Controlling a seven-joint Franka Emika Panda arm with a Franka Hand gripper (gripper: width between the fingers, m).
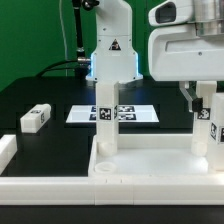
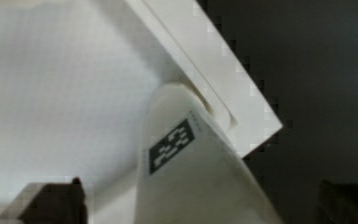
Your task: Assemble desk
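The white desk tabletop (image 1: 150,160) lies at the front with its raised rim up. One tagged white leg (image 1: 106,122) stands upright in its corner on the exterior view's left. A second leg (image 1: 207,130) stands at the corner on the exterior view's right. My gripper (image 1: 203,108) hangs over this leg with a finger on either side. In the wrist view this leg (image 2: 190,160) with its tag sits at the tabletop's rim corner (image 2: 220,85). Between the dark fingers (image 2: 51,205) and the leg a gap shows on both sides. My gripper (image 2: 197,208) is open.
A loose tagged leg (image 1: 35,119) lies on the black table at the exterior view's left. The marker board (image 1: 135,113) lies behind the tabletop. A white border bar (image 1: 6,150) runs along the left edge. The robot base (image 1: 110,55) stands at the back.
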